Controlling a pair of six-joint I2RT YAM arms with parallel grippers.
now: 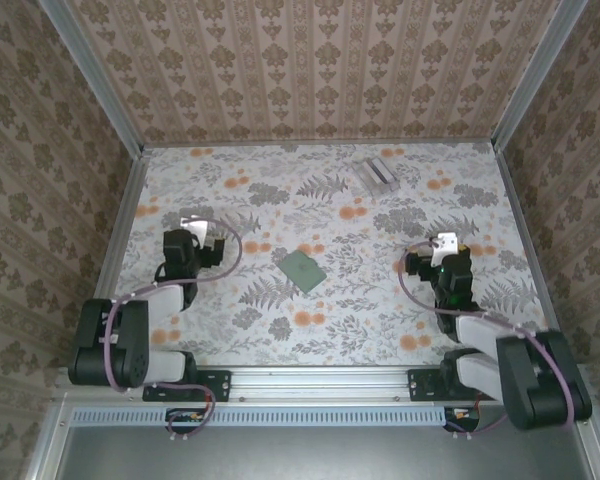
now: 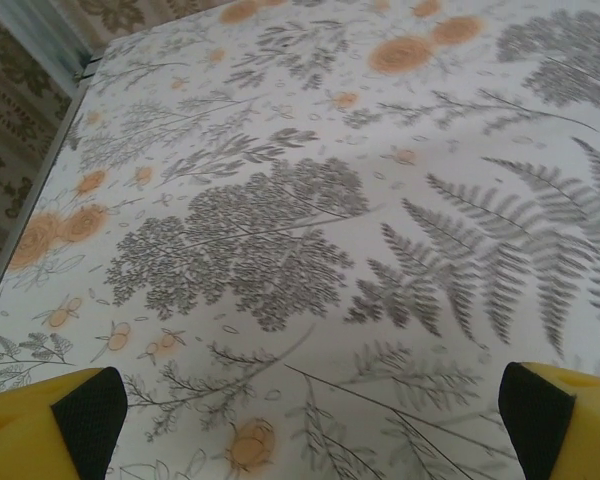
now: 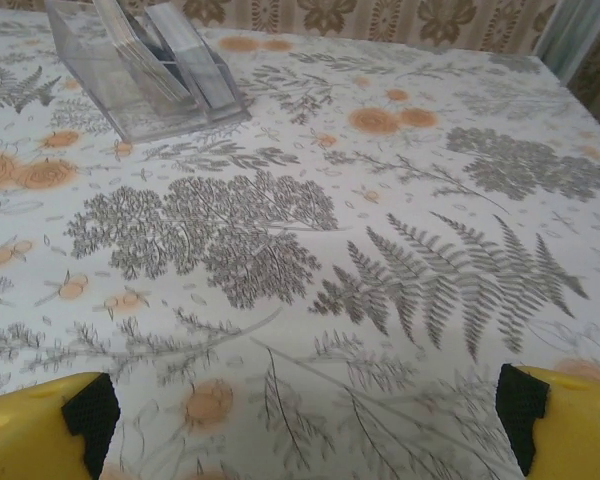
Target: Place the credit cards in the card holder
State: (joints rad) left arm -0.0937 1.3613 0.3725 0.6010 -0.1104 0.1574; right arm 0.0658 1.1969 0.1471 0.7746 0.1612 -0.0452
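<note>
The card holder (image 1: 302, 270), a small flat grey-green wallet, lies folded shut near the middle of the flowered table. The credit cards are out of view. My left gripper (image 1: 202, 232) hovers to the wallet's left and is open. In the left wrist view its yellow, black-padded fingertips (image 2: 90, 415) stand wide apart over bare tablecloth, the left gripper (image 2: 310, 410) holding nothing. My right gripper (image 1: 443, 245) sits to the wallet's right, also open. In the right wrist view the right gripper (image 3: 305, 410) has only patterned cloth between its fingers.
A clear slotted stand (image 1: 377, 173) sits at the back of the table, right of centre. It appears at the top left of the right wrist view as the stand (image 3: 145, 60), with greyish slanted panels inside. Patterned walls enclose the table (image 1: 280, 330) on three sides.
</note>
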